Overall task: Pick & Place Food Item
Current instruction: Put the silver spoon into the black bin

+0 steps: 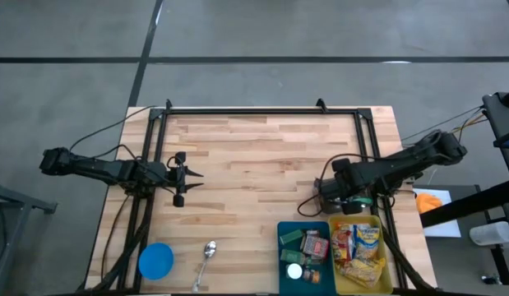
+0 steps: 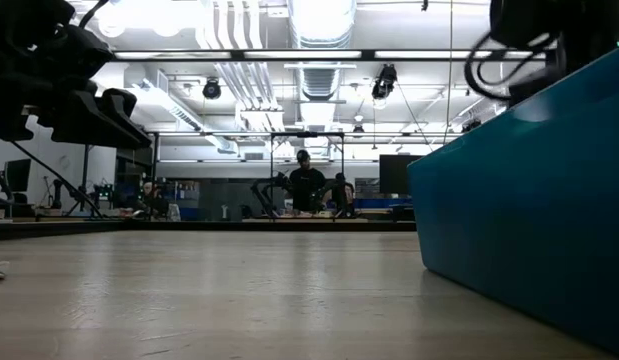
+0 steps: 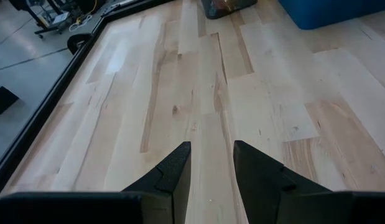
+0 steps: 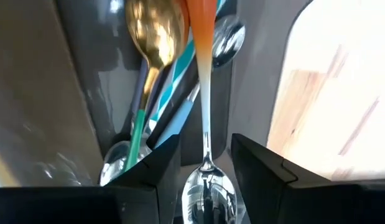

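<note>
Packaged food items [image 1: 316,245] lie in a teal bin [image 1: 283,234], and more packets [image 1: 359,247] fill a yellow bin [image 1: 387,261] at the near right. My right gripper [image 1: 330,200] hangs just beyond the teal bin, pointing down into a dark utensil holder [image 4: 74,93]. It is open [image 4: 206,140], with the shiny bowl of an orange-handled spoon [image 4: 208,186] between its fingers. My left gripper [image 1: 182,177] waits at the table's left, open [image 3: 211,168] above bare wood, holding nothing. My right gripper comes from above with one finger on either side of the orange-handled spoon's bowl end [image 4: 208,177]. I cannot tell whether either finger touches it. The spoon's handle [image 4: 201,37] runs away from the fingers among the other utensils in the holder.
A gold spoon [image 4: 153,28] and other spoons [image 4: 226,37] share the holder. A blue round lid [image 1: 155,261] and a loose spoon [image 1: 206,255] lie at the near left. A black frame [image 1: 262,111] borders the table. The teal bin's wall [image 2: 529,220] fills the low view's right.
</note>
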Robot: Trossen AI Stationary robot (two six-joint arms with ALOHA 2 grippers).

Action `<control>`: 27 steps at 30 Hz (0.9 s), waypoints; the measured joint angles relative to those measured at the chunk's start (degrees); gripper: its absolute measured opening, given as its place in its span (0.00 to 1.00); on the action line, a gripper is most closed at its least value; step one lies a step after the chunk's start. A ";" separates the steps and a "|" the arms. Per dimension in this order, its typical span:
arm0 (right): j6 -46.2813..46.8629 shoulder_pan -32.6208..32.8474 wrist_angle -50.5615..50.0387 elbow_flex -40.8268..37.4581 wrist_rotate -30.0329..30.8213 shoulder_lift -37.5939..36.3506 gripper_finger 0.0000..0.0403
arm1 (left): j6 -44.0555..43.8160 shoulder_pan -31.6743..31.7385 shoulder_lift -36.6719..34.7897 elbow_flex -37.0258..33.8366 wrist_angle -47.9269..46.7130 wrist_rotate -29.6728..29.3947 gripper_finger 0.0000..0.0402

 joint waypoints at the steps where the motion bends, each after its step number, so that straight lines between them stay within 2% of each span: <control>1: 0.00 0.00 -0.05 0.61 0.00 -0.34 0.35 | 0.00 0.00 0.00 0.00 -0.01 -0.02 0.30; 9: 0.00 0.00 0.87 8.49 0.06 -3.62 0.35 | 0.00 0.00 -0.01 0.00 -0.02 0.00 0.30; 14: -0.24 0.00 8.27 13.65 0.65 -4.77 0.35 | 0.00 0.00 0.00 0.00 -0.02 -0.02 0.30; 17: -0.20 -0.02 16.49 15.73 4.00 -5.08 0.35 | 0.00 -0.04 0.00 0.00 -0.04 0.00 0.30; 21: -7.87 -0.35 29.95 16.49 5.68 -5.08 0.35 | 0.00 -0.04 -0.01 0.00 -0.07 -0.01 0.30; 23: -13.47 -0.80 38.63 15.24 3.57 -5.06 0.35 | 0.00 -0.04 0.00 0.00 -0.09 -0.02 0.30; 27: -21.90 -3.19 54.34 10.28 -4.62 -4.89 0.35 | 0.00 -0.04 -0.01 0.00 -0.31 -0.01 0.30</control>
